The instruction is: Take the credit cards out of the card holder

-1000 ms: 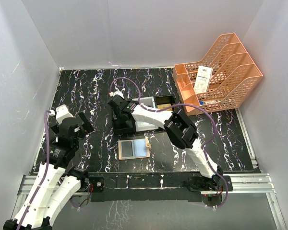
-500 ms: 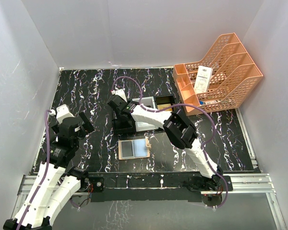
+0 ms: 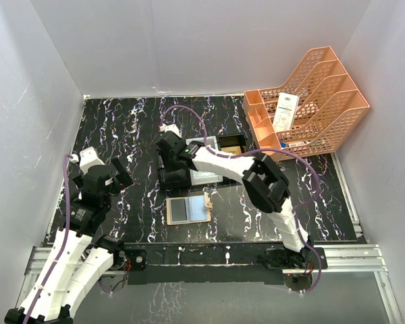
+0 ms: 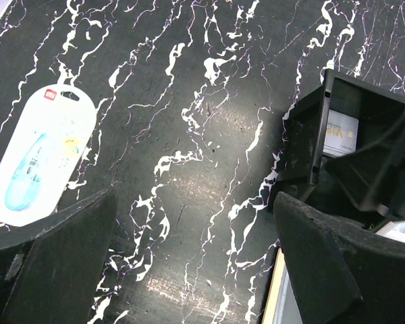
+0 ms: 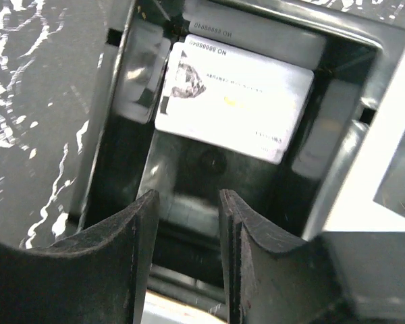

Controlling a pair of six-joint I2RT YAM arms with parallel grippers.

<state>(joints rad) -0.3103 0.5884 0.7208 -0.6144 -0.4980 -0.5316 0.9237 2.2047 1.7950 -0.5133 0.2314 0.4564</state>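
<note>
Your right jaws stand slightly parted with nothing between them, just above a silvery card (image 5: 233,98) lying flat in the left end compartment of the black tray (image 5: 209,162). Your left jaws gape wide and empty over the surface (image 3: 121,121). The card holder (image 3: 189,210) lies open just beside the tray, on its near side

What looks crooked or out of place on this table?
Two small things. The silvery card in the black tray sits skewed, its edges not square to the compartment walls. A white oval packet with something blue inside lies by itself on the marbled table, away from the tray.
</note>
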